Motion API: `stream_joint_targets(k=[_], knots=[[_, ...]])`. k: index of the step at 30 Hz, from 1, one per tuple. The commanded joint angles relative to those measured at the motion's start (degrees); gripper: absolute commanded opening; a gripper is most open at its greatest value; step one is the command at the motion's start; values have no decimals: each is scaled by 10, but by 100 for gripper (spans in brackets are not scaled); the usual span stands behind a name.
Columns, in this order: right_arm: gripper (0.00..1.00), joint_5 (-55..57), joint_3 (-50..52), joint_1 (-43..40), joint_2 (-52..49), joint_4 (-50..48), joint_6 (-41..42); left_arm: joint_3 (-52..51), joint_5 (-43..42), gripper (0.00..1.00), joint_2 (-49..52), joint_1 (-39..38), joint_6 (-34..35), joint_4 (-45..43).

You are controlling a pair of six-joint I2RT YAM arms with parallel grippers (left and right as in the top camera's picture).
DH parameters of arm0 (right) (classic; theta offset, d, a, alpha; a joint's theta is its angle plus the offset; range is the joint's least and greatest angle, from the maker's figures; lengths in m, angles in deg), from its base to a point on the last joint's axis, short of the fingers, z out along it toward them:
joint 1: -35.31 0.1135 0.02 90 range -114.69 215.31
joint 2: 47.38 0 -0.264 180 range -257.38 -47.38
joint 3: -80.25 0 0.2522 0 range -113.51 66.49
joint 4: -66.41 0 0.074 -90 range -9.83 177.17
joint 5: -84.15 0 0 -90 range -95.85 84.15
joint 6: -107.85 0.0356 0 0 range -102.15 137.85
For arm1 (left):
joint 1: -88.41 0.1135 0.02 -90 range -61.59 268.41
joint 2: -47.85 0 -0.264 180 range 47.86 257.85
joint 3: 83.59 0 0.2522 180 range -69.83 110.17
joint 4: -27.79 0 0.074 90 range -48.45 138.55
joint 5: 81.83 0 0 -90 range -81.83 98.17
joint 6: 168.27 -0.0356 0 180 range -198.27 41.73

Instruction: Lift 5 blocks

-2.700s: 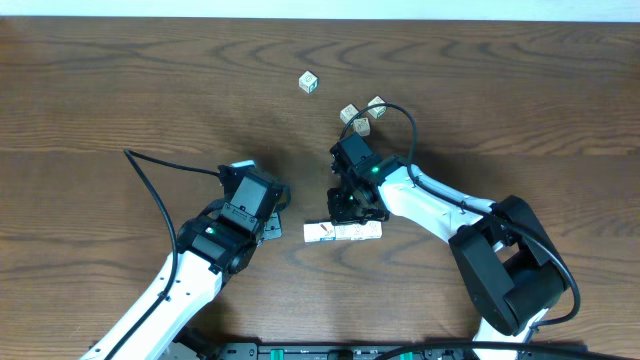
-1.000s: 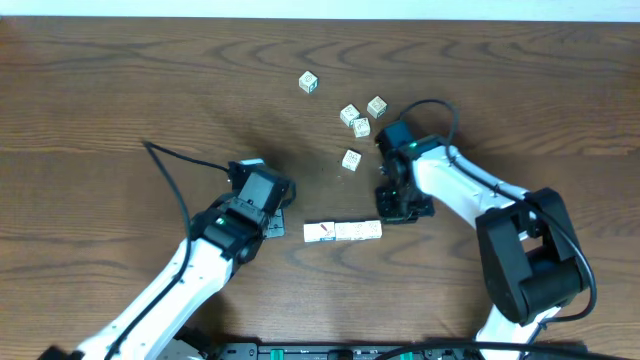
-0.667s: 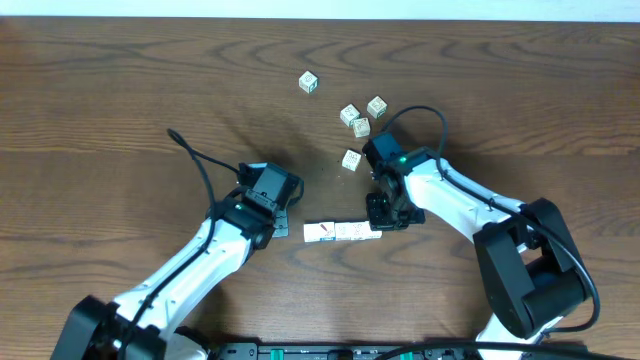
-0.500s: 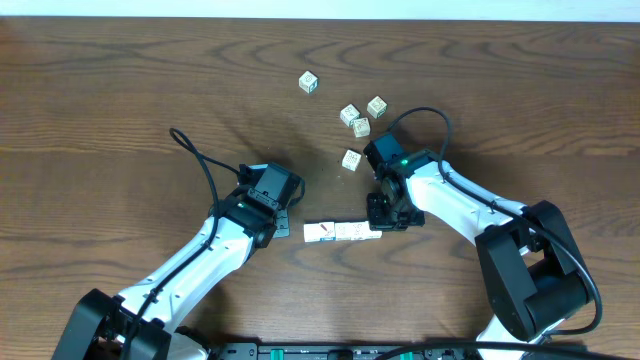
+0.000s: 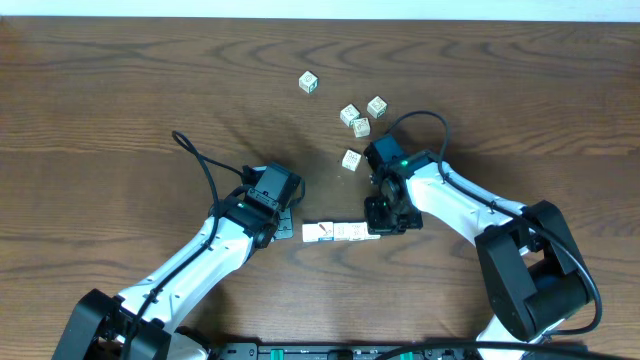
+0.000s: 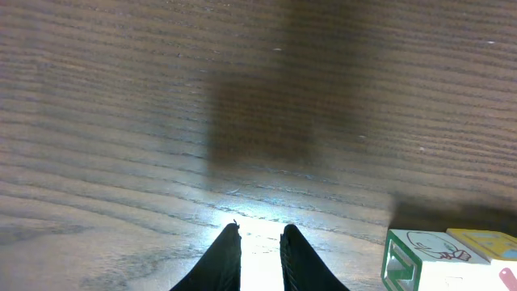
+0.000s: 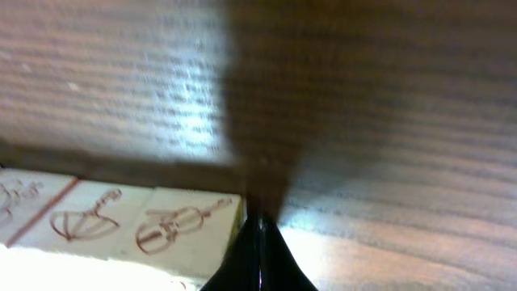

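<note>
The blocks that matter most here are the ones laid end to end in a short row (image 5: 340,232) toward 6 o'clock on the wooden table (image 5: 120,100). I count five, though the joints are faint from above. The row's long axis runs from 9 o'clock to 3 o'clock. Five more blocks lie loose toward 12 o'clock: one (image 5: 351,159) near the right arm's wrist, a cluster of three (image 5: 361,127) beyond it, and a lone block (image 5: 309,82) farthest out.

The right gripper (image 5: 380,224) sits at the row's 3 o'clock end with its fingers pressed fully together and nothing between them. In its wrist view the joined tip (image 7: 259,250) rests against, or just beside, the last printed face of the row (image 7: 121,218).

The left gripper (image 5: 287,222) sits at the 9 o'clock end. Its fingertips (image 6: 229,257) are parted by only a narrow slit and are empty, and the end block (image 6: 416,260) lies just beside them at 3 o'clock, not yet touched.

So each arm is nearest its own end of the row, facing the other along its length. The likely plan is to pinch the row lengthwise between the two tips. Any push off the axis could buckle it.
</note>
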Motion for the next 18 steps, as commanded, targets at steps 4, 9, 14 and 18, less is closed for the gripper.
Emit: stream_joint_targets(k=[4,9,14,18], knots=[[1,15,23,9,-26,14,-21,-4,-10,19,2,3,4,3],[1,-1,23,9,-26,11,-21,-4,-41,19,2,3,-5,6],[1,-20,23,9,-26,-3,-21,-4,-67,14,2,2,-4,5],[1,-30,23,9,-26,-13,-21,-4,-85,14,2,0,-4,2]])
